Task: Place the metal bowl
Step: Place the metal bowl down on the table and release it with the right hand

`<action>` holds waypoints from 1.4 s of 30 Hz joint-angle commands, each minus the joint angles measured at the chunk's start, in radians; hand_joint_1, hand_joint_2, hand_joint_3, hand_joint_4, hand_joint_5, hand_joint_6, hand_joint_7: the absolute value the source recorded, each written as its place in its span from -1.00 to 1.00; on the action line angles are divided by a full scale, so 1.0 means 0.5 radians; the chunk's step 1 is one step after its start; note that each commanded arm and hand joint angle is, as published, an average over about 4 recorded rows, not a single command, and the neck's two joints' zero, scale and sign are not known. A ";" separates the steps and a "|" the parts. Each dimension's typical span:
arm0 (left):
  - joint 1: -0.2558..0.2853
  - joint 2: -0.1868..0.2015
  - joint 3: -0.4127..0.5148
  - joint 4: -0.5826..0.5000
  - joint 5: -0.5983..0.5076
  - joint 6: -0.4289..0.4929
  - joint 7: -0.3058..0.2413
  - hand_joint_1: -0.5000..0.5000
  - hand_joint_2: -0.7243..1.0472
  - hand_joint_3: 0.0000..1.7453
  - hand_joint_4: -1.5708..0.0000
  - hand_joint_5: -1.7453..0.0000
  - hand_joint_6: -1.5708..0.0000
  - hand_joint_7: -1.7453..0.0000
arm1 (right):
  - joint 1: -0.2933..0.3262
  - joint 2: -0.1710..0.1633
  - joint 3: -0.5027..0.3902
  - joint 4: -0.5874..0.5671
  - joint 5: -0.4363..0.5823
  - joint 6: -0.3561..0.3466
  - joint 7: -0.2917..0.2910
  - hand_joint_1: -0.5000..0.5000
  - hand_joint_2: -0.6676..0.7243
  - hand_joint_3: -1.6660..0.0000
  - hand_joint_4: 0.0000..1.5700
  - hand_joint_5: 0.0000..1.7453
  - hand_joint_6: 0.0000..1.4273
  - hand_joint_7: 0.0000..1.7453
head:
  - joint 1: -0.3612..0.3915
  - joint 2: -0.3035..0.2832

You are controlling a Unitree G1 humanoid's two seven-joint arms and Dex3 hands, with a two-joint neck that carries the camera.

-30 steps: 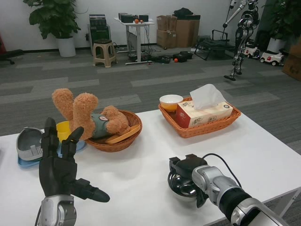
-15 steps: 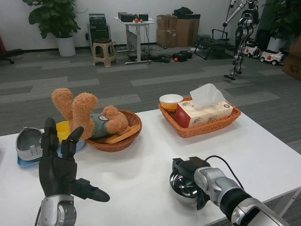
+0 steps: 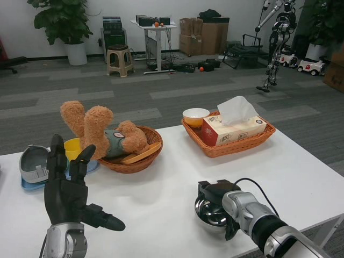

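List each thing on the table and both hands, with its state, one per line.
metal bowl: upright on the table, held by the right hand.
right hand: grips the bowl's rim.
left hand: raised, fingers spread, holding nothing.
teddy bear: lying in the round basket, legs up.
tissue box: in the oblong basket, tissue pulled up.
small bowl: upright.

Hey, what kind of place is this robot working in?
Probably an office-style robotics lab or demo room: grey carpet floor, stacked cardboard boxes, a workbench with equipment, and another humanoid robot on a stand at the back.
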 commanded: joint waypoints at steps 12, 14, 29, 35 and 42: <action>-0.017 -0.001 -0.012 0.010 -0.023 -0.013 -0.001 -1.00 -1.00 -1.00 -0.24 -0.06 1.00 1.00 | -0.012 -0.004 0.005 0.042 0.043 0.017 0.078 -0.67 -0.09 -0.88 -1.00 0.75 -1.00 1.00 | 0.001 0.007; -0.017 -0.002 -0.012 0.010 -0.023 -0.013 -0.001 -1.00 -1.00 -1.00 -0.24 -0.06 1.00 1.00 | -0.012 -0.004 -0.004 0.041 0.061 0.014 0.086 -0.69 -0.07 -0.81 -1.00 0.69 -1.00 1.00 | 0.002 0.007; -0.017 -0.002 -0.012 0.010 -0.023 -0.013 -0.001 -1.00 -1.00 -1.00 -0.24 -0.06 1.00 1.00 | 0.003 -0.014 -0.037 0.079 0.298 0.006 0.112 -0.83 0.89 0.74 -1.00 -0.08 -1.00 0.90 | 0.005 0.014; -0.017 -0.002 -0.012 0.010 -0.023 -0.013 -0.001 -1.00 -1.00 -1.00 -0.24 -0.06 1.00 1.00 | 0.009 -0.016 -0.035 0.079 0.286 0.008 0.113 -0.83 0.93 0.90 -1.00 -0.36 -1.00 0.84 | 0.008 0.016; -0.017 -0.002 -0.012 0.010 -0.023 -0.013 -0.001 -1.00 -1.00 -1.00 -0.24 -0.06 1.00 1.00 | 0.009 -0.014 -0.020 0.069 0.238 0.012 0.112 -0.88 1.00 1.00 -1.00 -0.67 -1.00 0.84 | 0.014 0.011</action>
